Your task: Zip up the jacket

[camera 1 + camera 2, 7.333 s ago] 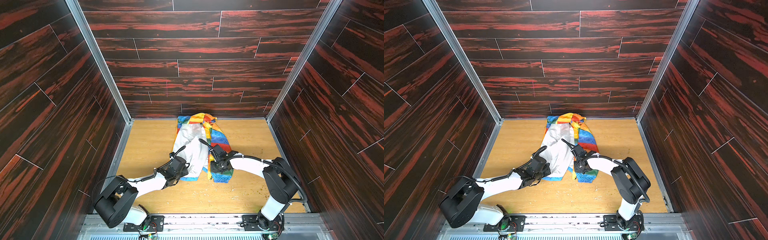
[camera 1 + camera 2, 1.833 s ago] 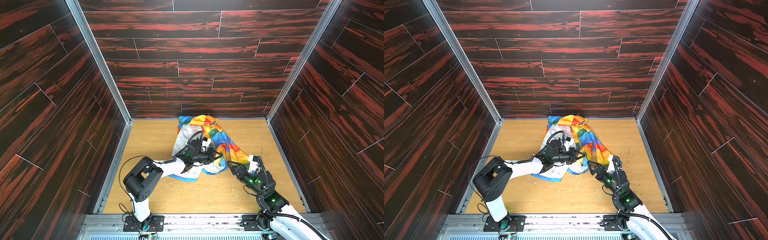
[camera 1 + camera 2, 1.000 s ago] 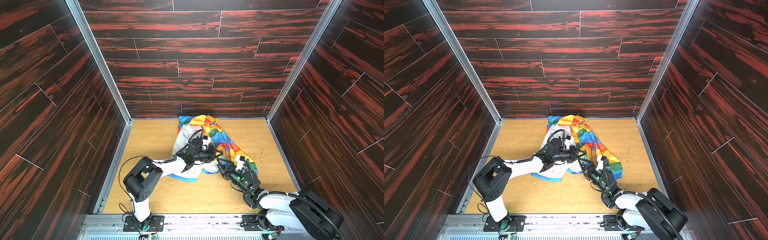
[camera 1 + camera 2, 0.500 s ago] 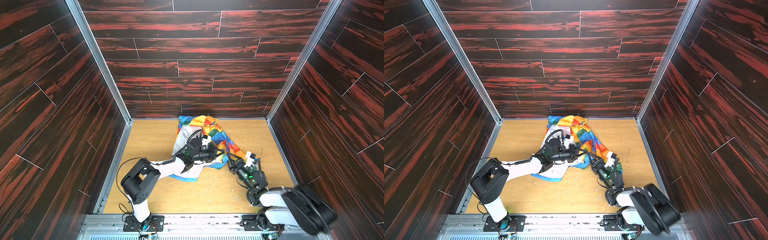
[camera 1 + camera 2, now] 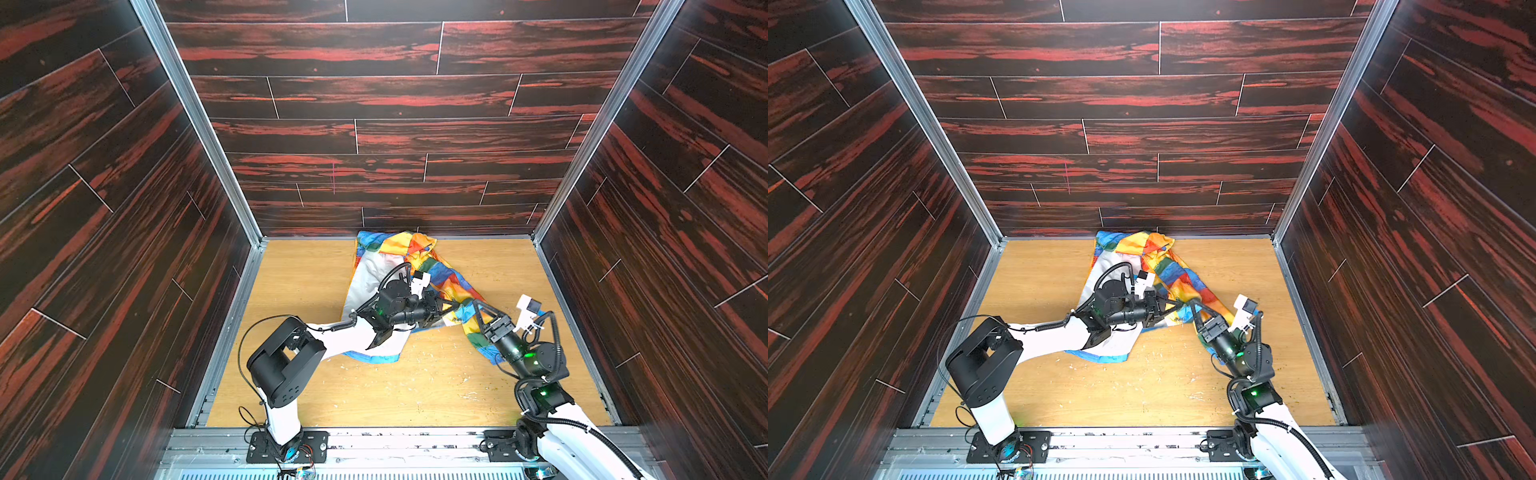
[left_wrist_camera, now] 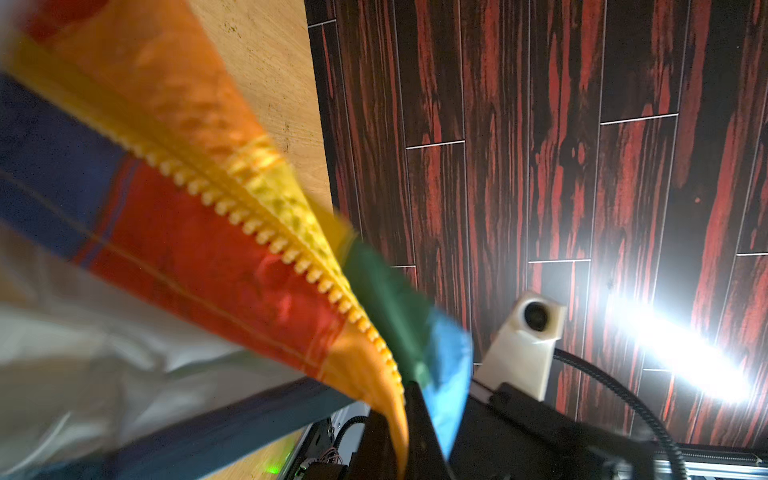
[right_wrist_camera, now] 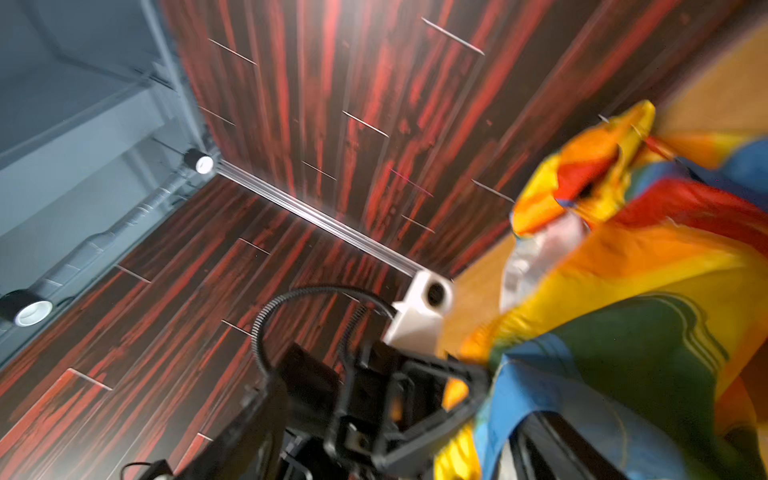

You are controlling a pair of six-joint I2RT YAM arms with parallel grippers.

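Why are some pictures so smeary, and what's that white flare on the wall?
Right wrist view: some parts are mildly motion-smeared, the jacket's folds and colour patches still clear. Left wrist view: the zipper teeth are fairly crisp, the nearer cloth soft; white glare blows out part of the wall. Both top views: sharp and evenly lit.

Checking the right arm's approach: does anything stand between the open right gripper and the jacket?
Nothing visible does. The right gripper is open right at the jacket's colourful flap; the left gripper, shut on the zipper edge, sits beside it, not between them.
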